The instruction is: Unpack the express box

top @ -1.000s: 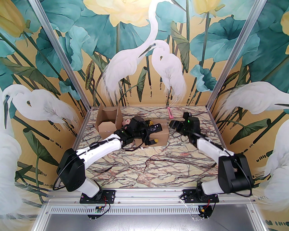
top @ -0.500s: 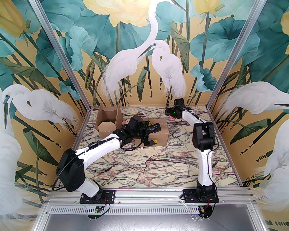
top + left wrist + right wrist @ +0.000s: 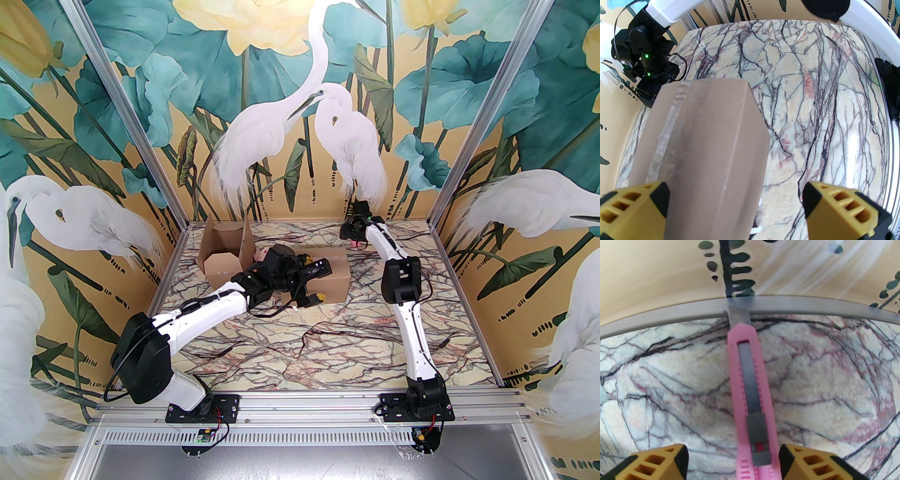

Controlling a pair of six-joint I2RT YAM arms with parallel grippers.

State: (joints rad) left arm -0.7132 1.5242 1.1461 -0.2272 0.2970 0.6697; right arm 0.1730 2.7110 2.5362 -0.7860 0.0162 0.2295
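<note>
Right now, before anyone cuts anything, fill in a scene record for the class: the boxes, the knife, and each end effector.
Sealed box: taped shut, centre of table
Open box: far left corner
Knife: pink, blade out, at the far edge
Left end effector: open, at the sealed box's front edge
Right end effector: open, astride the knife handle

brown cardboard box (image 3: 336,277), taped shut, lies flat; pink utility knife (image 3: 750,390) (blade out) lies behind and right of it.

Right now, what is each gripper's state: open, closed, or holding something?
Left gripper: open, over the taped cardboard box.
Right gripper: open around the pink utility knife.
</note>
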